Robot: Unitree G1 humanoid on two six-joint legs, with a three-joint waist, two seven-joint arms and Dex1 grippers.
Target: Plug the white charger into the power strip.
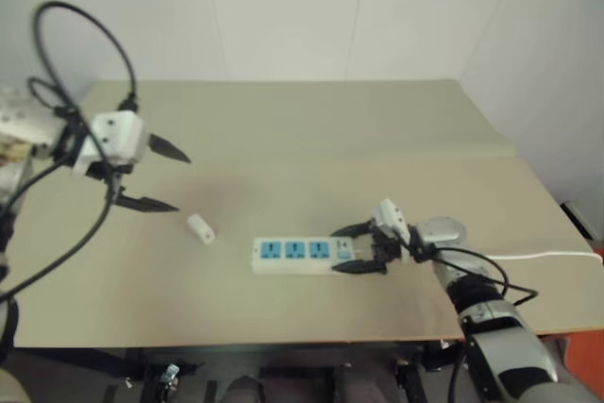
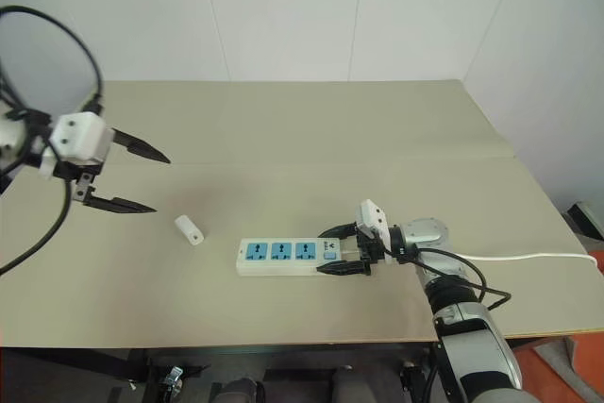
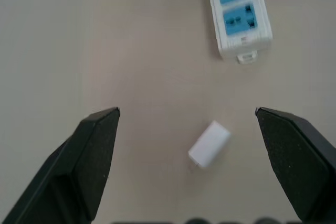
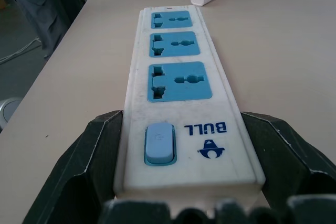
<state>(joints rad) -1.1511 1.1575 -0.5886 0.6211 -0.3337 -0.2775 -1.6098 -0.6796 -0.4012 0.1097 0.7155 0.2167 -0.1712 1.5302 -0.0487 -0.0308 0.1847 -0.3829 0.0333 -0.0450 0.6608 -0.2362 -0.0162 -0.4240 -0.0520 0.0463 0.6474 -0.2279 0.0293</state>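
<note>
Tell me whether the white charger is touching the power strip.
Apart. The left wrist view shows bare table between the white charger and the power strip.

The left arm is raised at the left of the head views, its wrist carrying a white camera housing point(image 1: 113, 134) with black cables looping above it. The left gripper point(image 1: 168, 176) points toward the right and somewhat downward, its two black fingers spread wide apart, one above the other, holding nothing. The right arm comes in from the lower right, forearm low and wrist bent so that the right gripper point(image 2: 342, 250) points to the left, nearly level. Its jaws stand on either side of the switch end of the power strip point(image 2: 283, 254), pressed against its two long edges.
</note>
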